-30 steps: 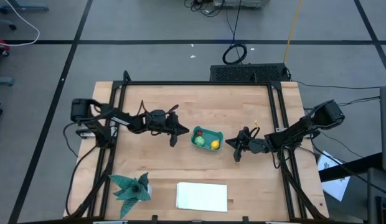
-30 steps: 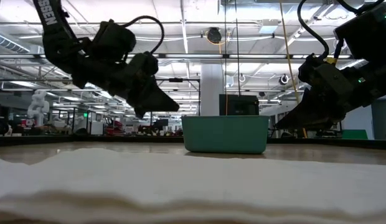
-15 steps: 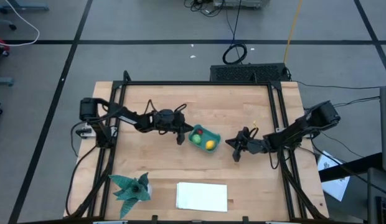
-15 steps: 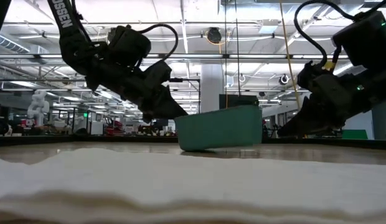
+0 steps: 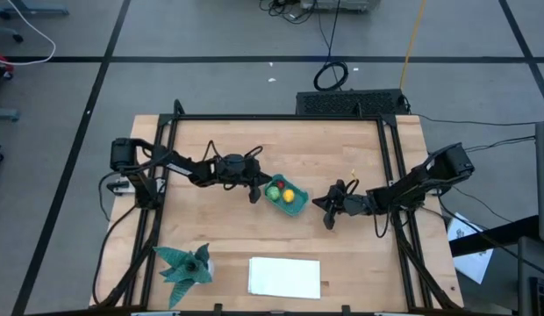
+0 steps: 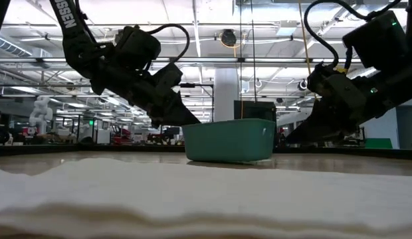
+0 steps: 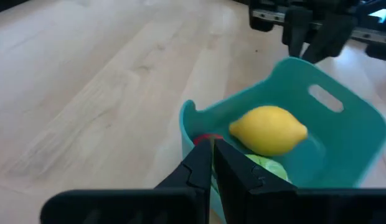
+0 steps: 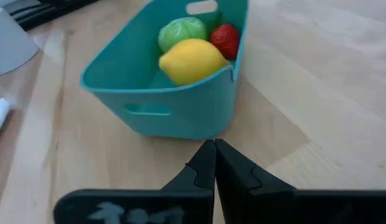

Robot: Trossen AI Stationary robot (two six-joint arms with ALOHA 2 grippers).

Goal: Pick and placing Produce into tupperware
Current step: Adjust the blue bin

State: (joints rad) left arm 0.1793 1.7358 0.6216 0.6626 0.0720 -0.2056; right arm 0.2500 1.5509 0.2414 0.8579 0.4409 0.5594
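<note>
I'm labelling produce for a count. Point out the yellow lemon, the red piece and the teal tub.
Yellow lemon [image 8: 192,60], right wrist view, middle of its skin.
Red piece [image 8: 226,40], right wrist view, its upper side.
Teal tub [image 8: 174,112], right wrist view, near outer wall.

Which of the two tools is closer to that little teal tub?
The left tool: its shut tips sit right at the teal tub on its left end. The right tool waits shut, just off the tub's other end.
</note>
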